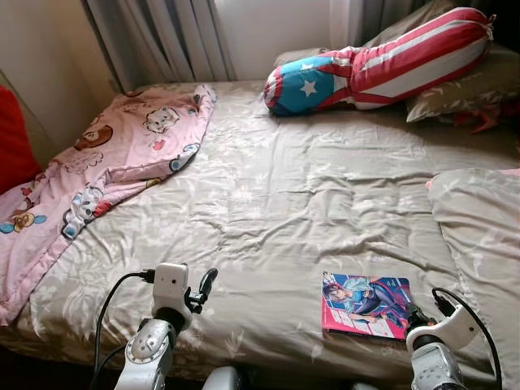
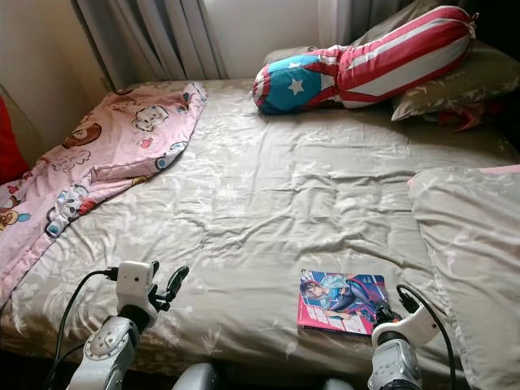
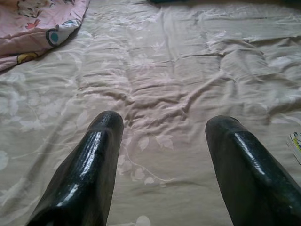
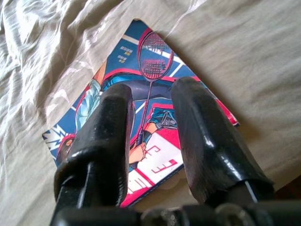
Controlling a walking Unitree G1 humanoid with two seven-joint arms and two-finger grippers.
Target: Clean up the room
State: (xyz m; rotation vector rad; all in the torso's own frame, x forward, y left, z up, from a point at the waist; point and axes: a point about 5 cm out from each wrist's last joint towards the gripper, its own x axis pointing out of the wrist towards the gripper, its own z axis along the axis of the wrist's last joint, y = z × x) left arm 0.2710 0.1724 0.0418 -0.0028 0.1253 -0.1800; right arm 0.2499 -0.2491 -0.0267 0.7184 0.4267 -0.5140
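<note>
Comic book (image 1: 366,305) is what I'm lining up on right now, lying flat on the bed (image 1: 268,203) near the front edge, and the right gripper (image 4: 150,106) is hovering directly over its cover. The fingers are sitting parted with a narrow gap between them, holding nothing, both tips pointing across the cover art toward the book's far corner.

Stuff I'm worrying about from here:

- The book is thin and flat on a soft, wrinkled sheet. If I'm closing the fingers straight down on the cover, I'm probably just pinching sheet or skating off the glossy surface. I'm guessing I need an edge, and the nearest one sits right under the wrist.
- That near edge is close to the mattress edge too. Pushing forward is fine, but any drag back toward the wrist is risking the book sliding off onto the floor.
- Catching only the front cover means it's flopping open and tearing or slipping out.
- The mattress is giving under pressure, so pressing hard is just sinking everything.

Left gripper (image 3: 160,136) is hanging over bare sheet well to the left of the book, fingers wide apart and empty. The pink blanket (image 1: 106,162) is lying beyond it to its left, the striped bolster (image 1: 382,61) far ahead of both grippers, so neither is in the way.
</note>
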